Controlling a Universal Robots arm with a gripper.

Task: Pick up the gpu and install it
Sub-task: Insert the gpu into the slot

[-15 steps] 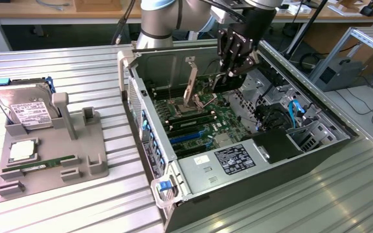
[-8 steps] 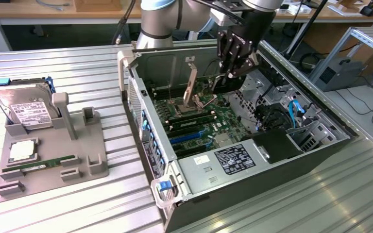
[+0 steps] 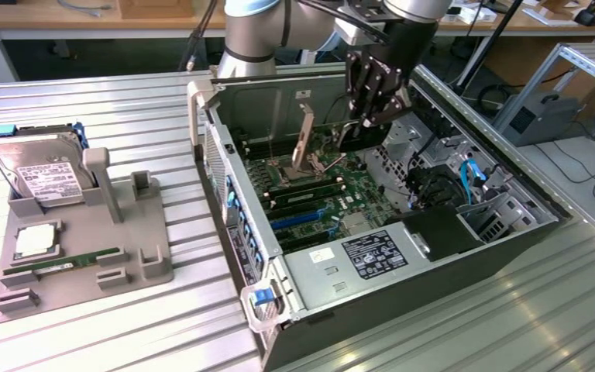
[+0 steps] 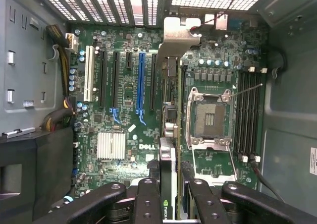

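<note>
Hand (image 4: 169,184) clamped on gpu (image 4: 168,152) edge, over motherboard (image 4: 124,95) — exterior view: hard drive (image 3: 41,174) upright in stand (image 3: 122,260).

the gpu (image 3: 305,143) stands on edge inside the open computer case, in the upper middle of the exterior view. its tan-brown end bracket is upright near the case's rear wall. from the wrist view it appears as a thin dark card edge-on over the motherboard, clamped between the hand's (image 4: 168,184) fingers.
</note>
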